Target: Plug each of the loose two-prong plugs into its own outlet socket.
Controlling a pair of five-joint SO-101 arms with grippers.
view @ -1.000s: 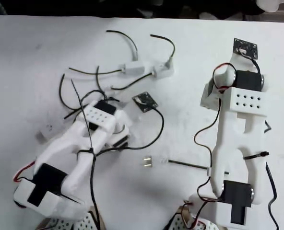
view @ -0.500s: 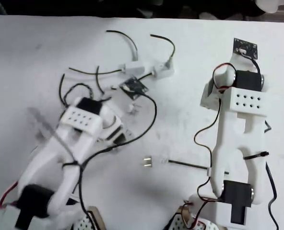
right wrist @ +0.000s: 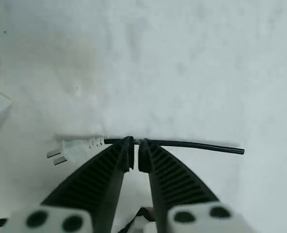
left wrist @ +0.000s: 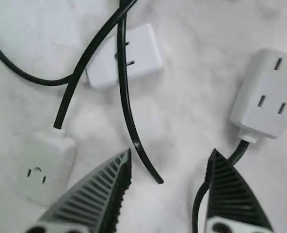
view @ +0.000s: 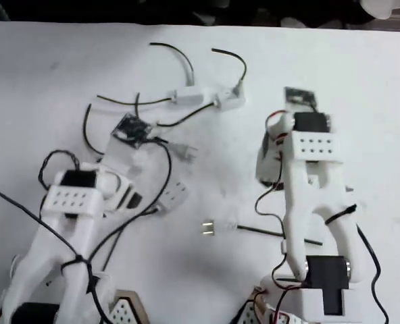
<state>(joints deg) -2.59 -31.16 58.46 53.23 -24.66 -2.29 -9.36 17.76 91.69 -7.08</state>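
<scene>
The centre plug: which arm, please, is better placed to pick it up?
Likely right: the right gripper is at the cord of the plug; the left gripper hangs open over sockets.

Two arms [view: 315, 196]. Three white sockets [left wrist: 269, 94] in left wrist view. Two two-prong plugs [view: 209, 227] on the table [view: 51, 67].

White table [view: 44, 67]: loose plug [view: 208, 228] near front middle, outlet sockets [view: 186, 96] farther back, black cords [view: 267, 232] scattered.
</scene>
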